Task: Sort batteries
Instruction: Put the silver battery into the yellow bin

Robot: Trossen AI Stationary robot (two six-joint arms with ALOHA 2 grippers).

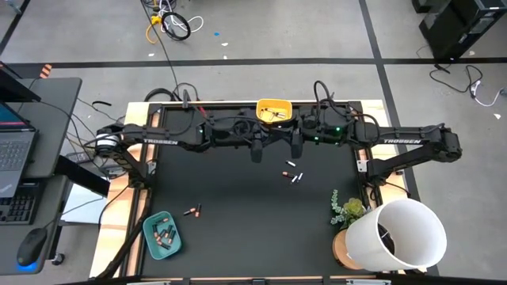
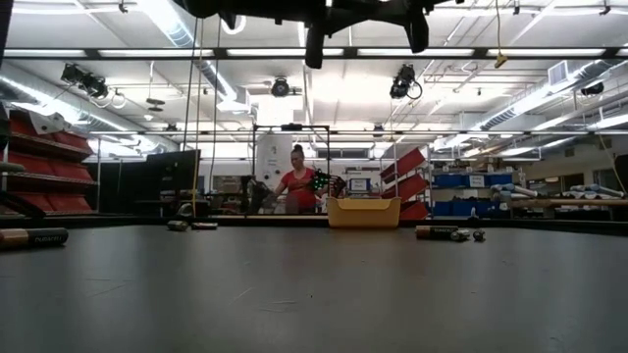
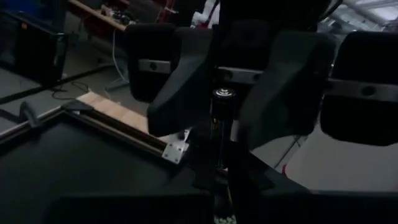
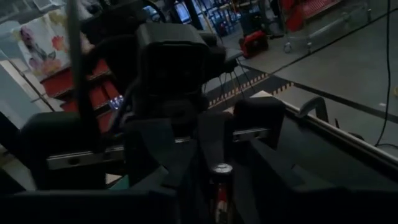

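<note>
Both pincers meet at upper centre of the high view. The left pincer [image 1: 256, 150] is clamped on a battery [image 3: 222, 118] standing upright between its fingers. The right pincer [image 1: 296, 147] faces it; it too has a battery between its fingers. Just above them sits the yellow bin [image 1: 274, 111], with something in it. Four batteries [image 1: 292, 174] lie mid-table, two more [image 1: 192, 210] lower left beside the teal tray [image 1: 162, 235], which already holds several. Sorting looks partly done.
</note>
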